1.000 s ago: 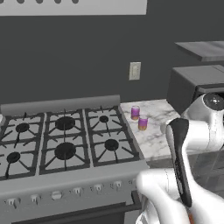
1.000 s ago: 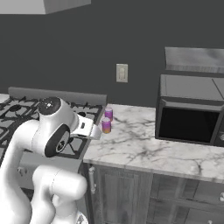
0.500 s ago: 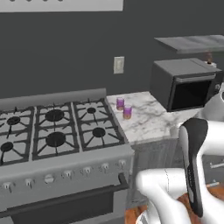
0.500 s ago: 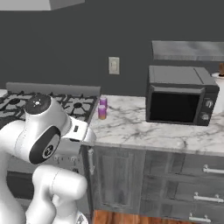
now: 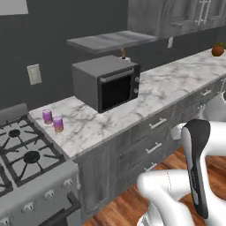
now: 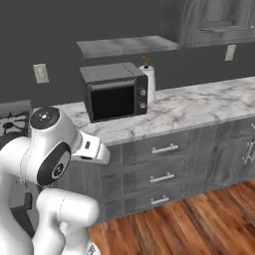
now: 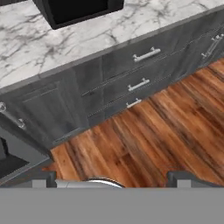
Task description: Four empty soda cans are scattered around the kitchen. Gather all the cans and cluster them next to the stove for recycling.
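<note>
Soda cans: two purple-pink cans stand upright on the marble bench (image 5: 110, 119), at the left middle of the left base view; far can (image 5: 47, 116), near can (image 5: 58, 124), close together but apart.
Stove: at the lower left of the left base view (image 5: 22, 161), its edge just left of the two cans; a sliver of its grates (image 6: 11, 124) shows at the left edge of the right base view.
Microwave: on the bench right of the cans, upper middle of the left base view (image 5: 106, 81); also in the right base view (image 6: 113, 90), with a white paper-towel roll (image 6: 149, 83) just behind its right side.
End effector: seen in the hand view (image 7: 112, 177) at the bottom edge; fingers (image 7: 41, 178) spread wide, nothing between them, pointing down at the wooden floor (image 7: 148, 135) in front of the grey drawers (image 7: 131, 74).
Cans relative to end effector: well apart; the cans sit up on the bench by the stove, the end effector hangs high over the floor.
Round orange-red thing: far upper right of the left base view (image 5: 217, 50), on the bench; too small to tell what it is.
</note>
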You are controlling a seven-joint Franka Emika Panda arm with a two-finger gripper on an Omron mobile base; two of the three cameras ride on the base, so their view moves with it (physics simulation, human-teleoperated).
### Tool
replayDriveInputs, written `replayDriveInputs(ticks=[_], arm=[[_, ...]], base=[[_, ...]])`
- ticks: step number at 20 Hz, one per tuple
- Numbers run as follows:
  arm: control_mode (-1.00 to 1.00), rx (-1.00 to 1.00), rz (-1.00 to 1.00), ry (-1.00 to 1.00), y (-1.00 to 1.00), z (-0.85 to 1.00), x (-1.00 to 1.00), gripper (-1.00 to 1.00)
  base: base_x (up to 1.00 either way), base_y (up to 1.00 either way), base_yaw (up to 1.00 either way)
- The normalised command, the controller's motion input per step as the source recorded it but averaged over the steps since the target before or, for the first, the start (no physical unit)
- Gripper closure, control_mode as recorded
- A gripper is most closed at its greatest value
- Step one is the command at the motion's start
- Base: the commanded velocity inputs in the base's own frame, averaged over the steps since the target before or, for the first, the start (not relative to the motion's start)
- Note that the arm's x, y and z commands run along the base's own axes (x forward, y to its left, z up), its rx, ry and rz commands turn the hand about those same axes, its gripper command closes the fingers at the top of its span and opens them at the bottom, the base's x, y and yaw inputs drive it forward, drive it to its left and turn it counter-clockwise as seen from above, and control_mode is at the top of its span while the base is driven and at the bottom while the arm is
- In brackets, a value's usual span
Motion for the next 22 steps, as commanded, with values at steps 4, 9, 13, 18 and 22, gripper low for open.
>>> replayDriveInputs(ticks=[4,9,13,18,22], arm=[[1.00,0.00,0.00,0.00,0.00,0.00,0.00,-1.00],[1.00,0.00,0.00,0.00,0.00,0.00,0.00,-1.00],[1.00,0.00,0.00,0.00,0.00,0.00,0.00,-1.00],[1.00,0.00,0.00,0.00,0.00,0.00,0.00,-1.00],[1.00,0.00,0.00,0.00,0.00,0.00,0.00,-1.00]], base=[[0.00,-0.30,-0.85],[0.00,-0.23,-0.86],[0.01,-0.23,-0.85],[0.49,-0.15,-0.69],[1.00,-0.14,-0.30]])
